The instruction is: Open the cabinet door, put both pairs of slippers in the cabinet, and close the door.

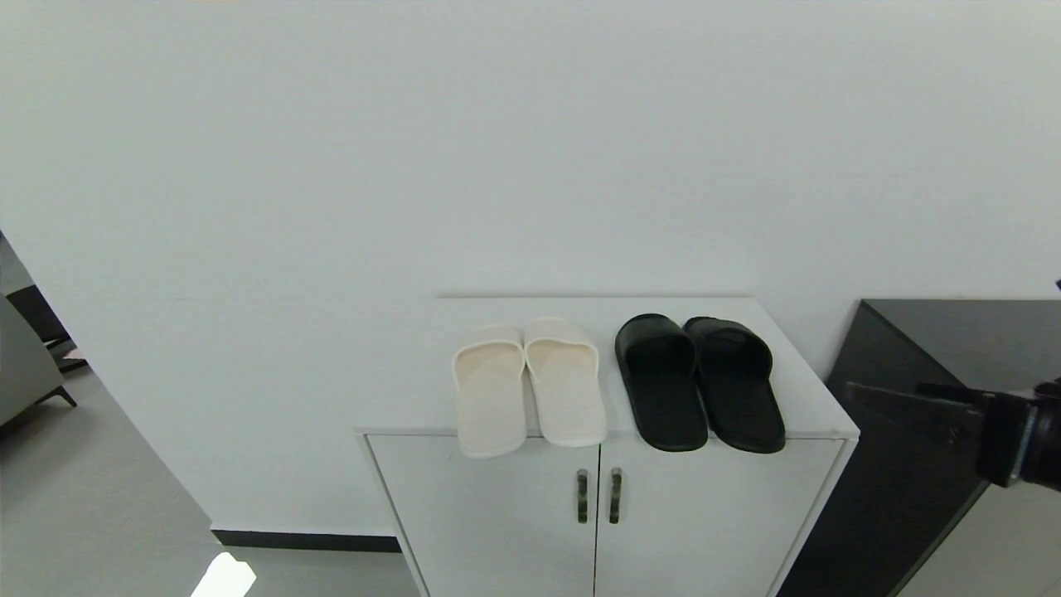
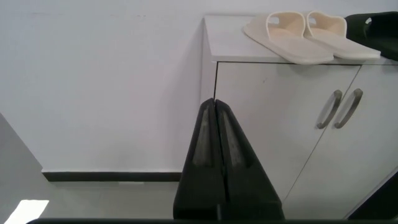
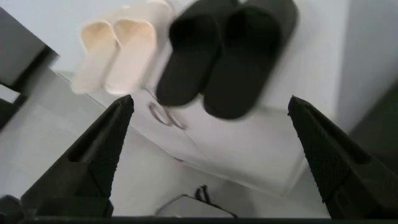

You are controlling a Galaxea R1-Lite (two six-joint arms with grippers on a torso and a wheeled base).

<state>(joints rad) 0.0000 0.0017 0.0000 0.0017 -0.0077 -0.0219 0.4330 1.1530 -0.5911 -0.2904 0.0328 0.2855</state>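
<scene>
- Cabinet (image 1: pixel 821 414): white, against the wall; both doors shut, with two vertical handles (image 1: pixel 598 495) side by side at the centre seam.
- Cream slippers (image 1: pixel 529 385): paired on the cabinet top, left half, near ends over the front edge.
- Black slippers (image 1: pixel 700 381): paired just beside them, right half.
- Right gripper (image 1: pixel 879 398): beside the cabinet's right side, at top height.
- Dark unit (image 1: pixel 928 332): right of the cabinet.

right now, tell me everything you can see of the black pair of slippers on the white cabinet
The pair of matte, rubbery-looking black slide slippers lies soles down on the right half of the white cabinet top, side by side and touching each other. Their wide bands point toward the wall; their heels slightly overhang the front edge. A gap separates them from the cream slippers.
</scene>
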